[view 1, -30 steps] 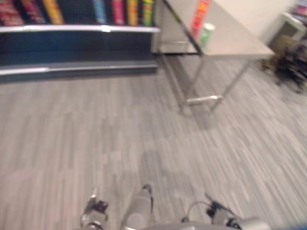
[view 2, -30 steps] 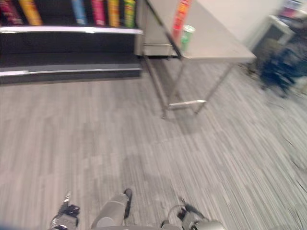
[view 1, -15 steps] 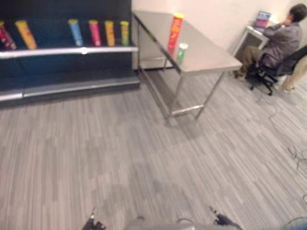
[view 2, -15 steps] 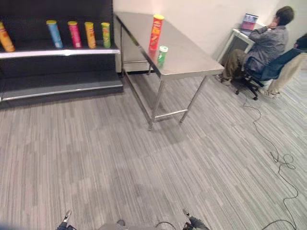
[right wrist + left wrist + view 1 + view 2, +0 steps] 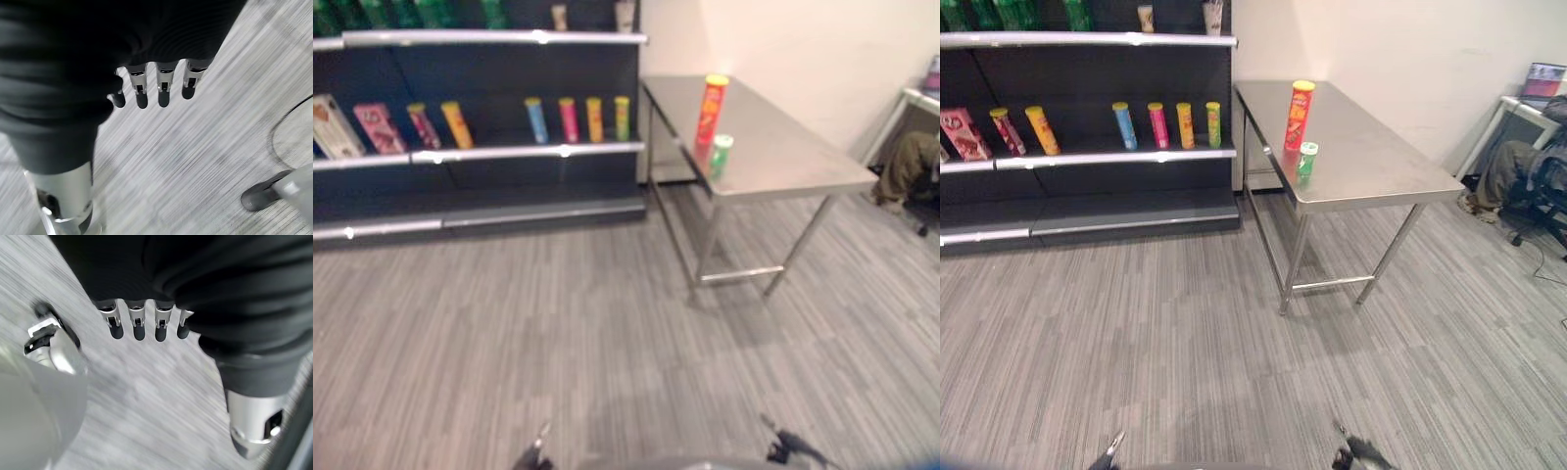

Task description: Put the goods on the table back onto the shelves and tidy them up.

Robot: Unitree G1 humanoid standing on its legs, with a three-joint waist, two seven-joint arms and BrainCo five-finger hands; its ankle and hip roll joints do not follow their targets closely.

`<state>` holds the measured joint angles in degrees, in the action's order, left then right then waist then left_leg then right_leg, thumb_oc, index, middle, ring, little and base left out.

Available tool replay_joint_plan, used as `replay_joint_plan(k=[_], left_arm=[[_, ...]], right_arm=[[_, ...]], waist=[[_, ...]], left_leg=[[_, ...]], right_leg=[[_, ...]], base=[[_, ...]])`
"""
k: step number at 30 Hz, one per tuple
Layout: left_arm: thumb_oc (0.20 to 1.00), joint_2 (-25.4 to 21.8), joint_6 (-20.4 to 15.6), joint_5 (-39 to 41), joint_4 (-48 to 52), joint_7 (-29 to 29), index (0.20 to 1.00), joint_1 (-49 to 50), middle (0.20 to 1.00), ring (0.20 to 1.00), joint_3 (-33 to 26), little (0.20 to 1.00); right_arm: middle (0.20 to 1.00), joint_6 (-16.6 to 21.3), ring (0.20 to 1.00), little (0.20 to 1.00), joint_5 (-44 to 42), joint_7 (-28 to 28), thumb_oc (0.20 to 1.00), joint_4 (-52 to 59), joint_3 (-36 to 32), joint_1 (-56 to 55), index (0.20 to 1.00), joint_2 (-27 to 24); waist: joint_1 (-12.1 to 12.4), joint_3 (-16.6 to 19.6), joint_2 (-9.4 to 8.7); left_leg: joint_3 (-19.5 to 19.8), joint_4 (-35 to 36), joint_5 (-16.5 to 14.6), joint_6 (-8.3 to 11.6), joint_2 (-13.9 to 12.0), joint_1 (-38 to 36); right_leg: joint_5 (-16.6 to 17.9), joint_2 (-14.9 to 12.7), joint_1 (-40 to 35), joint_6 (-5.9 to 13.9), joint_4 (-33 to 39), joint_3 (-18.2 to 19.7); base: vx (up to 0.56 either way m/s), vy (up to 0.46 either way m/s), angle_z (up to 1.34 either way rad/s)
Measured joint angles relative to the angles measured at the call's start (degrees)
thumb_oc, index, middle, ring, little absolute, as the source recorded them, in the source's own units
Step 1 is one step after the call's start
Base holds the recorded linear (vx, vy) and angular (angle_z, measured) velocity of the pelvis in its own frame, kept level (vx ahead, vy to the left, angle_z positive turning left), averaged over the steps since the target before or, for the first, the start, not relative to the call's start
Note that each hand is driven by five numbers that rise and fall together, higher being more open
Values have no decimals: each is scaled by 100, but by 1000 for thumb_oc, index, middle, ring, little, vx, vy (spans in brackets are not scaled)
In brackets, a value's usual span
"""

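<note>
A tall red and orange can (image 5: 1299, 115) stands upright on the steel table (image 5: 1371, 162), near its left edge. A short green can (image 5: 1306, 159) stands just in front of it. The dark shelves (image 5: 1116, 157) stand left of the table, across the floor from me. My left hand (image 5: 138, 324) hangs over the grey floor, fingers relaxed and holding nothing. My right hand (image 5: 164, 94) hangs the same way, also with nothing in it. Both hands are far from the table.
The middle shelf holds several upright tubes (image 5: 1157, 124) and a pink box (image 5: 962, 134); green bottles and cups (image 5: 1145, 18) line the top shelf. A person sits on a chair (image 5: 1533, 171) at the far right by a desk with a laptop (image 5: 1542, 78). Open floor lies between me and the table.
The camera has swung up and to the left, so the top shelf now shows and the seated person sits at the edge. The cans and shelf goods have not moved.
</note>
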<state>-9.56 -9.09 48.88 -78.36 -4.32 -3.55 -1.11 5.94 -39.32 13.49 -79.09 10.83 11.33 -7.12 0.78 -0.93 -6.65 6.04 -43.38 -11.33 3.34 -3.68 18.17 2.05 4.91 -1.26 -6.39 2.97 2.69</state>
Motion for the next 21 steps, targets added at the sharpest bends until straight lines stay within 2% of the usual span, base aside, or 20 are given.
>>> replay_joint_plan(k=[1,2,3,4,6,7,8,9,10,11,12,14,15,16,17,18,20,21], left_arm=[[1000,0,10,5,-5,1,1000,-27,1000,1000,-1,1000],[1000,-17,8,123,42,-4,1000,-151,1000,1000,-18,1000],[1000,-30,4,201,125,-3,1000,-154,1000,1000,-25,1000],[1000,-30,3,217,145,-4,1000,-143,1000,1000,-77,1000],[1000,-4,10,226,194,13,1000,-87,1000,1000,-114,1000],[1000,6,1,230,92,17,1000,-122,1000,1000,-124,1000],[1000,24,15,311,5,5,1000,-138,1000,1000,-152,1000],[1000,46,14,426,-82,-4,1000,-106,1000,1000,-179,1000],[1000,88,21,477,-151,-9,1000,-1,1000,1000,-281,1000],[1000,110,16,504,-127,-8,1000,67,1000,1000,-334,1000],[1000,44,8,628,-163,-8,1000,16,1000,1000,-510,1000],[1000,72,-15,629,-148,-4,1000,82,1000,1000,-688,1000],[1000,-48,-39,622,-243,-4,1000,-101,1000,1000,-643,1000],[1000,-17,-73,621,-306,-9,1000,-136,1000,1000,-656,1000],[1000,-44,-89,619,-322,-6,1000,-170,1000,1000,-512,1000],[1000,-82,-122,554,-235,0,1000,-266,1000,1000,-244,1000],[1000,-98,-150,352,-169,35,1000,-415,1000,1000,-102,1000],[1000,-99,-149,327,-186,56,1000,-422,1000,1000,-109,1000]], right_arm=[[1000,-1,1000,1000,5,5,1000,18,-3,55,1000,26],[1000,-4,1000,1000,28,11,1000,99,-28,117,1000,42],[1000,9,1000,1000,66,13,1000,126,-25,149,1000,27],[1000,28,1000,1000,127,25,1000,149,-23,136,1000,8],[1000,65,1000,1000,471,99,1000,179,2,23,1000,-137],[1000,32,1000,1000,575,114,1000,24,-28,15,1000,-177],[1000,-57,1000,1000,731,134,1000,-112,-86,18,1000,-277],[1000,-76,1000,1000,781,133,1000,-159,-137,-65,1000,-340],[1000,-85,1000,1000,873,142,1000,-215,-235,-116,1000,-407],[1000,-133,1000,1000,903,148,1000,-268,-227,-148,1000,-455],[1000,-180,1000,1000,952,119,1000,-340,-298,-232,1000,-401],[1000,-179,1000,1000,971,117,1000,-353,-341,-319,1000,-370],[1000,-186,1000,1000,1034,101,1000,-325,-427,-485,1000,-345],[1000,-168,1000,1000,1114,98,1000,-314,-511,-524,1000,-332],[1000,-177,1000,1000,1120,80,1000,-254,-453,-640,1000,-307],[1000,-212,1000,1000,1116,40,1000,-267,-466,-807,1000,-213],[1000,-270,1000,1000,1112,-14,1000,-262,-466,-820,1000,-115],[1000,-267,1000,1000,1108,-26,1000,-247,-467,-789,1000,-48]], waist=[[0,-57,46],[44,-120,-79],[121,-188,-65],[155,-214,-23],[176,-379,258],[236,-367,281],[370,-464,535],[412,-520,631],[443,-488,796],[443,-494,886],[465,-579,662],[461,-574,615],[420,-570,466],[352,-538,465],[270,-501,415],[210,-401,414],[159,-314,339],[113,-309,340]], left_leg=[[-73,170,12,-14,-78,90],[-361,1252,103,-59,-220,84],[-334,1724,194,-17,-275,86],[-369,2584,428,79,-310,-13],[-116,3806,1115,208,-379,100],[47,4438,1259,272,-417,4],[289,4753,1309,320,-493,80],[440,4666,1308,318,-552,165],[517,4496,1157,287,-540,114],[517,4423,1095,309,-563,28],[323,4131,1431,284,-238,-67],[102,4089,1675,74,-135,-311],[-52,3947,1701,41,49,-488],[-102,3941,1829,-162,140,-626],[-206,3885,1799,-233,224,-687],[-307,4155,1722,-273,298,-849],[-383,4169,1631,-391,424,-902],[-428,4037,1524,-617,584,-940]], right_leg=[[-72,-19,-70,68,72,4],[-12,-83,-186,32,205,-8],[-42,-104,-299,122,211,18],[-43,-125,-356,215,210,-8],[-445,-145,-666,403,222,-15],[-521,-153,-649,379,216,22],[-619,-186,-803,364,200,173],[-718,-247,-935,495,200,313],[-847,-307,-1007,587,197,380],[-917,-390,-1108,681,189,497],[-1064,-814,-1125,746,-112,645],[-1050,-928,-1098,740,-520,504],[-847,-1158,-1071,704,-785,442],[-808,-1196,-1059,764,-1065,421],[-712,-1298,-1010,856,-1312,456],[-494,-1398,-714,876,-1816,445],[-125,-1511,-401,1036,-2244,458],[18,-1653,-322,1094,-2651,460]], base=[[333,317,1],[166,180,8],[161,180,1],[338,346,0],[433,461,14],[284,324,-21],[187,214,-57],[285,370,-73],[239,373,-72],[324,519,-83],[344,614,-94],[389,729,-94],[362,638,-72],[237,457,-59],[238,449,-29],[144,319,-18],[167,440,-15],[173,496,-28]])
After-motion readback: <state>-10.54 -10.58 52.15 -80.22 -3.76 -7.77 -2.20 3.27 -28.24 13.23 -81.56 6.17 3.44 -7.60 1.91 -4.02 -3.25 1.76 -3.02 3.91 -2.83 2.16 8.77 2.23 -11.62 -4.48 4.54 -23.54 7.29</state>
